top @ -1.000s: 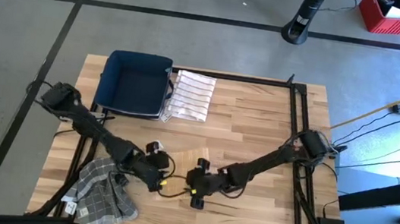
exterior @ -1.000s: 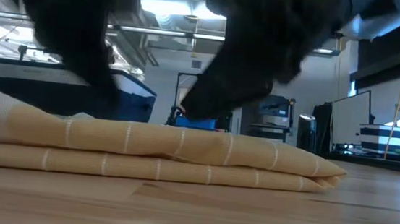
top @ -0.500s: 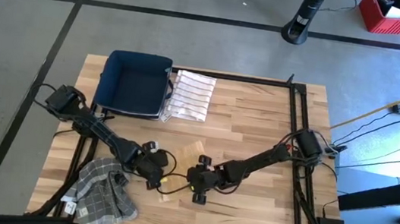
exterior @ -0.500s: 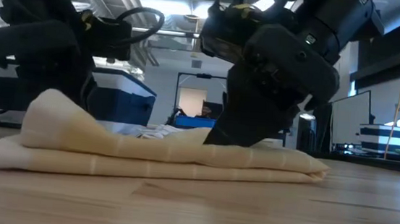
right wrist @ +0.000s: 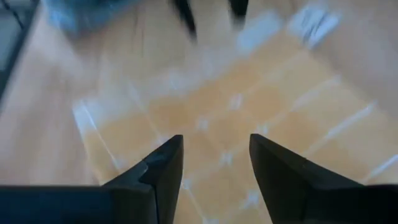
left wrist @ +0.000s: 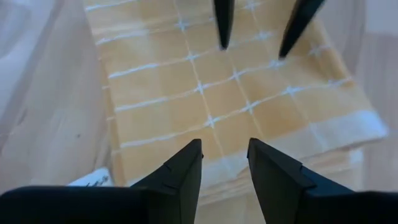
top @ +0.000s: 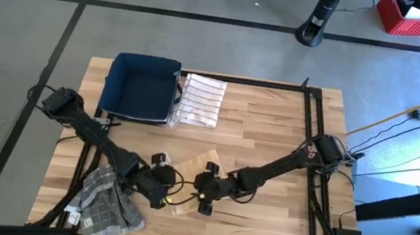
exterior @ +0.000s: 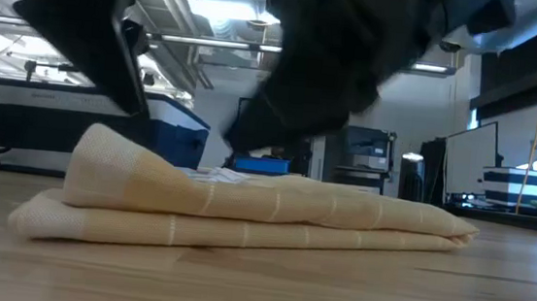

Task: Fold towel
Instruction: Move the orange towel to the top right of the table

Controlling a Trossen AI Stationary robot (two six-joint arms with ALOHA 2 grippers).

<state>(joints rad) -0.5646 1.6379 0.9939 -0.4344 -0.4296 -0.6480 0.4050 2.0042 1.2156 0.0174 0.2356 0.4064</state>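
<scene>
Since the yellow towel [exterior: 243, 217] already lies doubled on the worktop [top: 272, 133], well clear of the blue bin [top: 144, 87], folding looks mostly done; another fold or squaring may remain. Close together above the towel, the left end effector [left wrist: 224, 163] and right end effector [right wrist: 214, 163] both hover parted, holding nothing.

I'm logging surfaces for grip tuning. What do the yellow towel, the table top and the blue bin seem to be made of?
Yellow towel: soft woven cloth, matte, with thin white grid lines and rounded folds.
Table top: light wood planks, smooth, with visible grain and seams.
Blue bin: dark blue; probably fabric or plastic, too small to tell.
</scene>
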